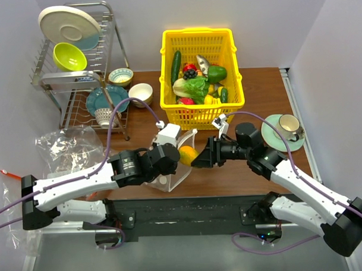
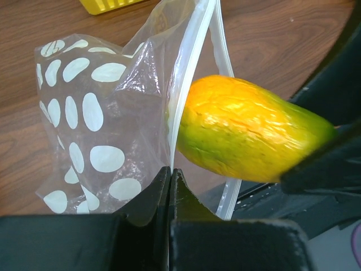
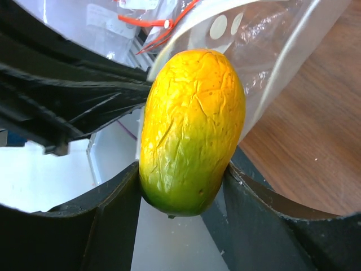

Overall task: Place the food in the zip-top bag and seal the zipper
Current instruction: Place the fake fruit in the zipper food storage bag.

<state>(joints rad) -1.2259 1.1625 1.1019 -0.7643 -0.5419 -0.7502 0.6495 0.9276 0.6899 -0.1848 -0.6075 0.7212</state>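
Wooden table: yellow basket, dish rack, green saucer on it

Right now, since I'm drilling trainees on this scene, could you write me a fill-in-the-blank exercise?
1. The left claw is ____ on the clear white-dotted plastic bag.
2. The right claw pinches the ____ end of the yellow-and-green toy mango.
3. The lattice-walled plastic basket beyond both claws is coloured ____.
Missing words: shut; green; yellow.
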